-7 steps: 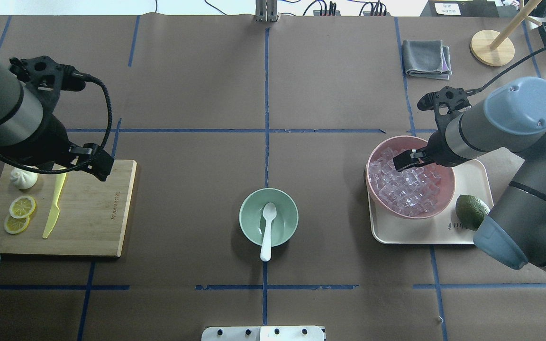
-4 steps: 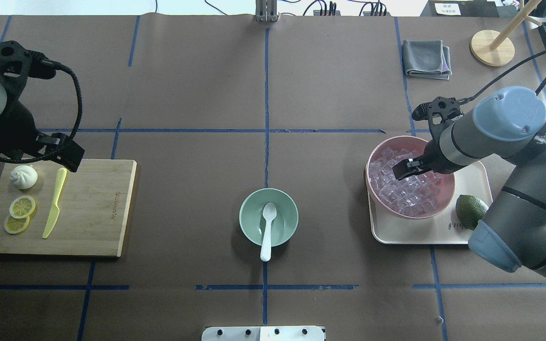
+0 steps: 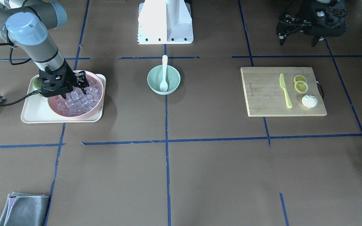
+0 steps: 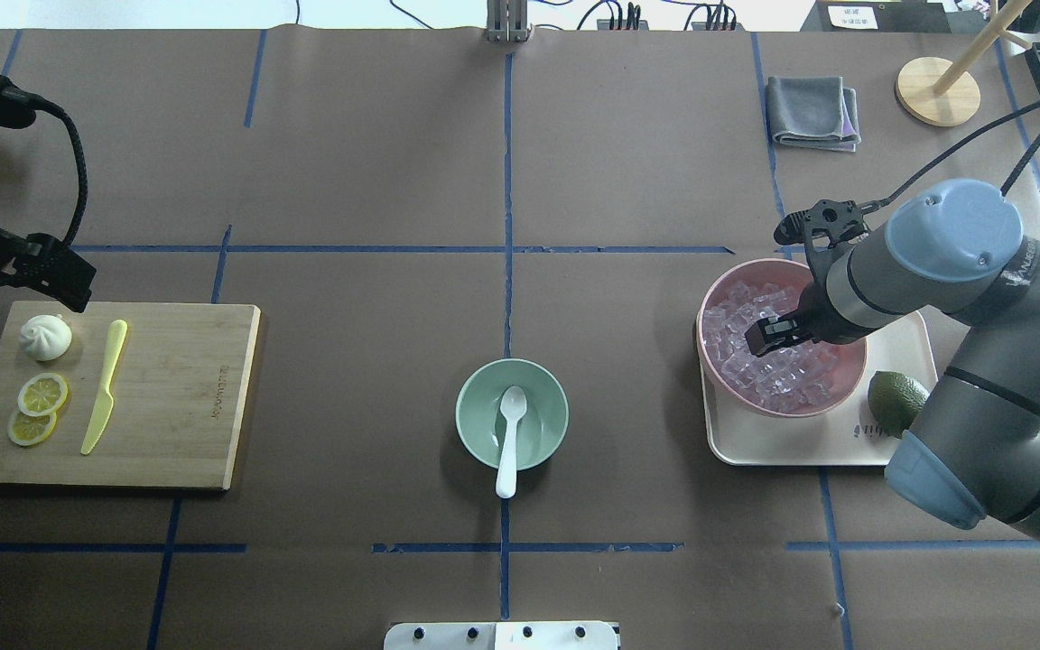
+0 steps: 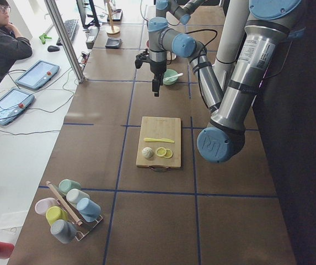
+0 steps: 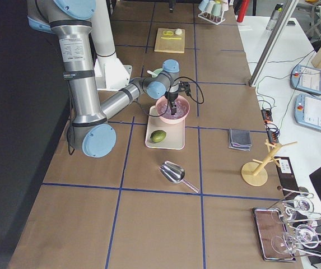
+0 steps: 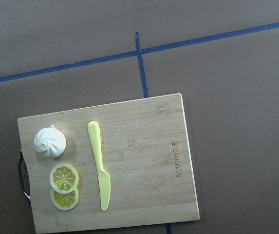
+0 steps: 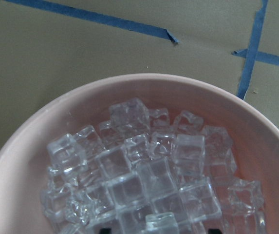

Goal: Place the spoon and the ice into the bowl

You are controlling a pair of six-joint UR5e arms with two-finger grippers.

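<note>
The white spoon (image 4: 509,435) lies with its head in the mint-green bowl (image 4: 475,397) and its handle over the near rim; both also show in the front view, spoon (image 3: 164,70) and bowl (image 3: 154,83). Many clear ice cubes (image 4: 786,372) fill the pink bowl (image 4: 706,361). My right gripper (image 4: 766,336) is open and low in the pink bowl, its fingertips straddling a cube (image 8: 161,222) on top of the ice pile (image 8: 129,185). My left gripper (image 3: 298,39) is open and empty, raised beyond the cutting board's far left corner.
The pink bowl stands on a cream tray (image 4: 800,444) with a lime (image 4: 897,402). A bamboo cutting board (image 4: 177,397) holds a yellow-green knife (image 4: 105,388), lemon slices (image 4: 40,406) and a white bun (image 4: 44,336). A grey cloth (image 4: 813,110) and a wooden stand (image 4: 935,90) are at the far right.
My left arm has pulled away to the left, off the cutting board. My right gripper has sunk lower into the pink bowl, onto the ice. Spoon and mint bowl have not moved.
</note>
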